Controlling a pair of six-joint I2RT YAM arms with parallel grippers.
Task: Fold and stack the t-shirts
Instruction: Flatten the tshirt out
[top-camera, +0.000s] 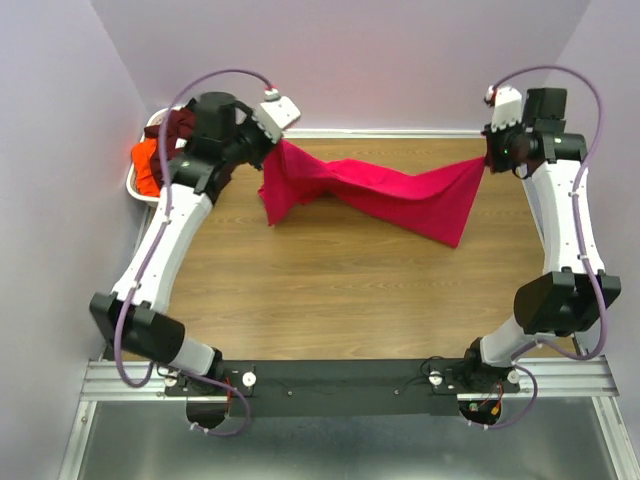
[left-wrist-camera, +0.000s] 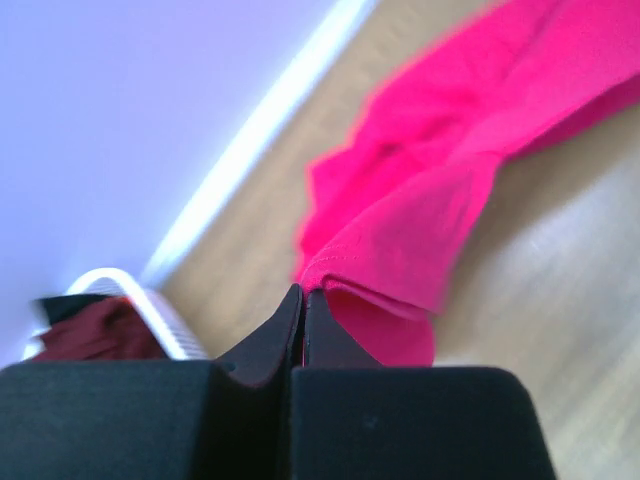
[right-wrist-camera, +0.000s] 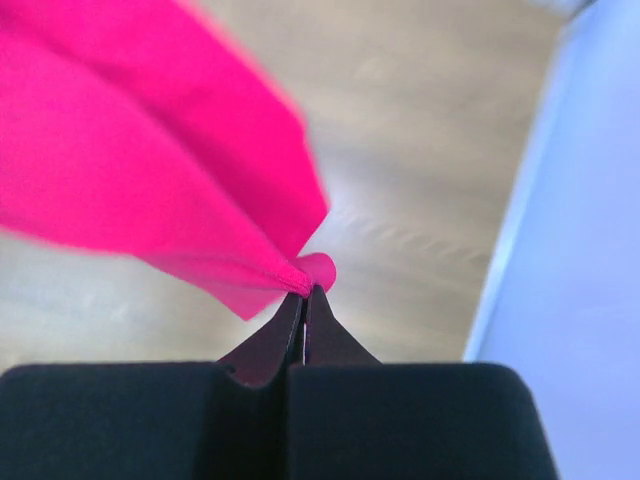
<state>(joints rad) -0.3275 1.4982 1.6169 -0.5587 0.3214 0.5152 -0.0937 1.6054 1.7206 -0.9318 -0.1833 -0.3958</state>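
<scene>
A bright pinkish-red t-shirt (top-camera: 375, 195) hangs stretched between my two grippers above the far part of the wooden table, sagging in the middle with loose ends drooping at both sides. My left gripper (top-camera: 274, 143) is shut on its left corner; in the left wrist view the cloth (left-wrist-camera: 430, 200) leaves the closed tips (left-wrist-camera: 303, 292). My right gripper (top-camera: 487, 160) is shut on its right corner; in the right wrist view the cloth (right-wrist-camera: 150, 170) bunches at the closed tips (right-wrist-camera: 304, 290). A dark maroon t-shirt (top-camera: 180, 124) and an orange t-shirt (top-camera: 146, 165) lie in the basket.
A white oval basket (top-camera: 135, 190) stands at the far left off the table's corner, also showing in the left wrist view (left-wrist-camera: 160, 315). Purple walls close in at the back and both sides. The wooden table (top-camera: 330, 290) stretches toward the arm bases.
</scene>
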